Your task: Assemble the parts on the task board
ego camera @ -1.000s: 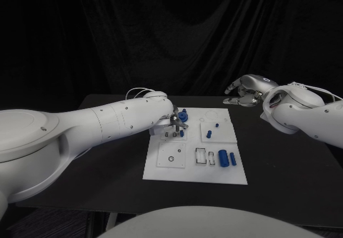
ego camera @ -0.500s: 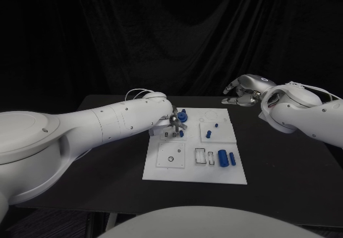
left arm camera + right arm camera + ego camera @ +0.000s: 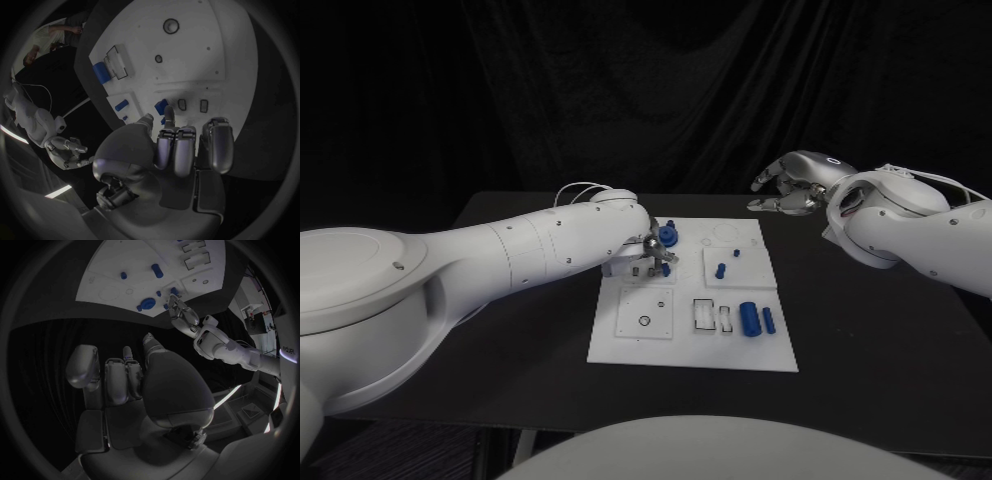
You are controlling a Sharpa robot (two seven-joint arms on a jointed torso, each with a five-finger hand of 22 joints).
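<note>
Board [image 3: 646, 340] lies mid-table with blue parts [image 3: 750, 318] spread over its right half and a round blue part [image 3: 669, 236] at its far edge. Left hand [image 3: 648, 254] hovers low over the board's far-left section, fingertips apart beside a small blue part [image 3: 164, 120] standing in a slot there, likely to grip it; the near-right recesses [image 3: 707, 315] appear unfilled. Right hand [image 3: 788, 190] waits off the board's far-right corner, fingers loosely curled, holding nothing.
</note>
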